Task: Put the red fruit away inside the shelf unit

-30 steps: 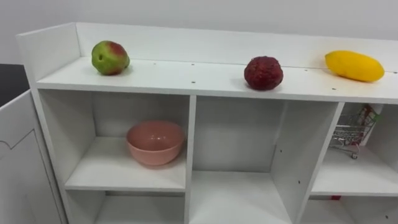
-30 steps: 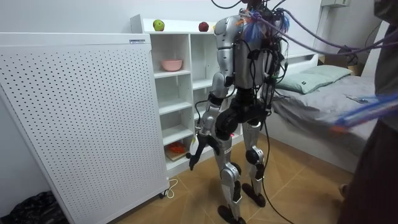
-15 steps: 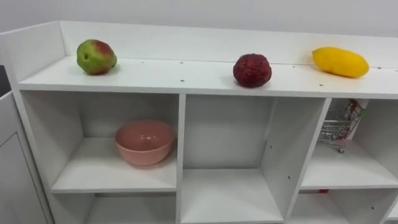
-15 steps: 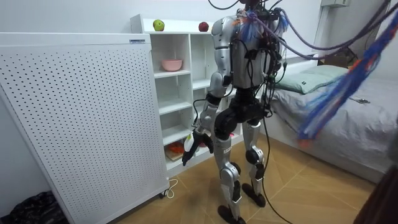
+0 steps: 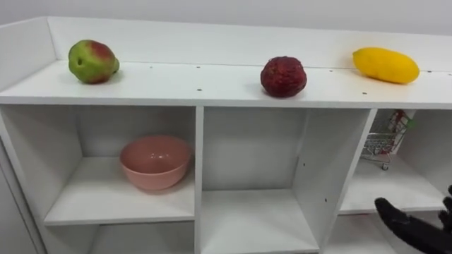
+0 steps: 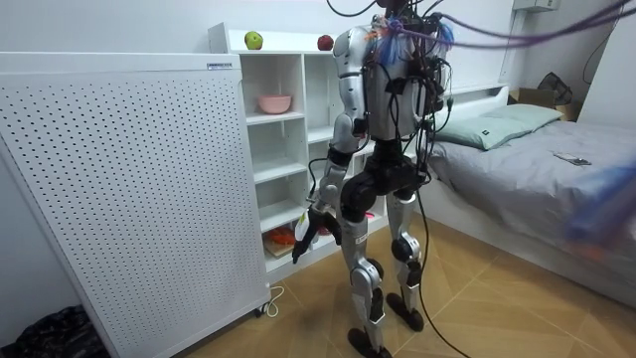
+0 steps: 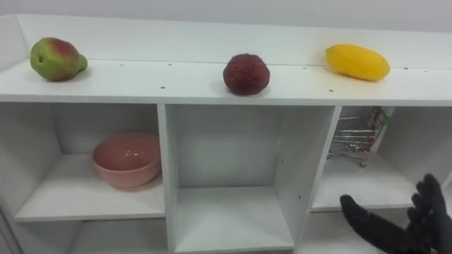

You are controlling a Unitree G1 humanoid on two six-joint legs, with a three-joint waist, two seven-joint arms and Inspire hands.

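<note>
On top of the white closet [image 5: 176, 90] lie three fruits: a green-red pear-like fruit [image 5: 92, 61] at the left, a dark red bumpy fruit [image 5: 283, 76] in the middle and a yellow mango [image 5: 385, 65] at the right. My right hand [image 7: 417, 226] shows at the lower right, in front of the right-hand compartments. It is open with spread fingers and holds nothing. In the room view I stand facing the closet, and my left hand [image 6: 316, 223] hangs by my thigh with relaxed fingers, holding nothing.
A pink bowl [image 5: 155, 161] sits in the upper left compartment. A small wire shopping cart [image 5: 385, 141] stands in the upper right one. The middle compartment holds nothing. A white perforated panel [image 6: 119, 189] stands left of the closet, and a bed [image 6: 537, 169] lies to my right.
The eye view has shifted, so the closet shows further left. My right hand has risen into view at the lower right. The fruits have not moved.
</note>
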